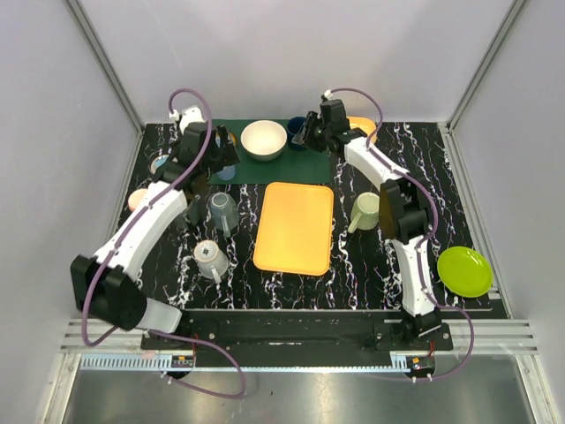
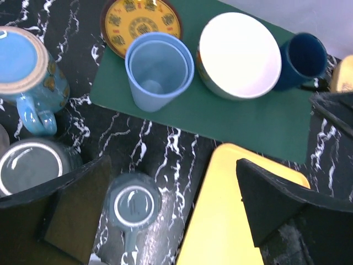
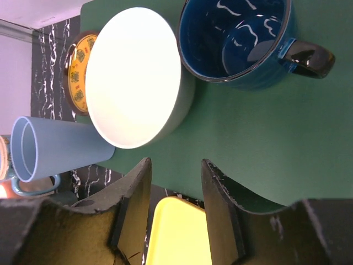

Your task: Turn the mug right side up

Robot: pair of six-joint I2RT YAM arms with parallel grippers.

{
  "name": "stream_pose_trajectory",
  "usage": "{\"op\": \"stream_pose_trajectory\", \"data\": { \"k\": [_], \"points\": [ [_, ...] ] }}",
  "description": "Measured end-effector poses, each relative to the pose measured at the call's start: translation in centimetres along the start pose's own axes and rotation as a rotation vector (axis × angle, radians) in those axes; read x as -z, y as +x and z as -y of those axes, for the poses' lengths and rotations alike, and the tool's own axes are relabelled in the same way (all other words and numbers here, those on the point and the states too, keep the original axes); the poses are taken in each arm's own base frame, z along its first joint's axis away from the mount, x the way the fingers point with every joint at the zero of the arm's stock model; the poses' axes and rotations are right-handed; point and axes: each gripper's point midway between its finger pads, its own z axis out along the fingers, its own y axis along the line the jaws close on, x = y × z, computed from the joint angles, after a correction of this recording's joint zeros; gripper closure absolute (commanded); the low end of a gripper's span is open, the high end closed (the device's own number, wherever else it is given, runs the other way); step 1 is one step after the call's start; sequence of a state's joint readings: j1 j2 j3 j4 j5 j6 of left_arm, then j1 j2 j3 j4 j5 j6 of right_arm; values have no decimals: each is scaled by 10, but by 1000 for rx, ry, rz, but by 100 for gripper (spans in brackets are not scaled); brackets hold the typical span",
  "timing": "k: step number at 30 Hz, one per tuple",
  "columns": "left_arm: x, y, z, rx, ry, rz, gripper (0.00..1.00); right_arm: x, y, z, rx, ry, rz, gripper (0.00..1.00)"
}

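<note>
Right pincer hangs apart and empty near the blue mug, seemingly leaving it free, mouth-up, on the green mat; left pincer gapes wide.

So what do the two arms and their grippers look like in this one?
The left arm and right arm both have white shells on the links and black joints. A purple cable loops along each arm, arching above the wrist. The left gripper and right gripper are black, each with two broad, flat, wedge-shaped fingers. No markings are legible.
</note>
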State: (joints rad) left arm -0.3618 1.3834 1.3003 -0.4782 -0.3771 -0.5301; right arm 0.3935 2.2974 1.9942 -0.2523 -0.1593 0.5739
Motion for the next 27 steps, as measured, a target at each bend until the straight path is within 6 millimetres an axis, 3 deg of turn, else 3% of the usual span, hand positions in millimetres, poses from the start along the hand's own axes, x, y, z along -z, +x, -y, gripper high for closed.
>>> {"op": "stream_pose_trajectory", "data": {
  "k": [4,8,12,15,19,23,27],
  "points": [
    [-33,-10,-7,18,-52,-24,3,2,0,-8,-9,-12,-9,52],
    [-74,-15,-27,60,-114,-84,7,3,3,-17,0,-22,-14,52],
    [-105,-7,-49,71,-180,-150,9,14,22,-18,6,-8,-39,53],
    [-123,-4,-56,75,-204,-187,11,36,39,-22,12,3,-58,52],
    [-145,1,-60,77,-209,-225,13,80,49,-44,39,-16,-38,52],
    [-164,16,-72,73,-227,-273,23,129,42,-66,63,-59,16,52],
    [-178,34,-80,70,-242,-329,35,175,26,-71,72,-72,91,51]
  ]
}}
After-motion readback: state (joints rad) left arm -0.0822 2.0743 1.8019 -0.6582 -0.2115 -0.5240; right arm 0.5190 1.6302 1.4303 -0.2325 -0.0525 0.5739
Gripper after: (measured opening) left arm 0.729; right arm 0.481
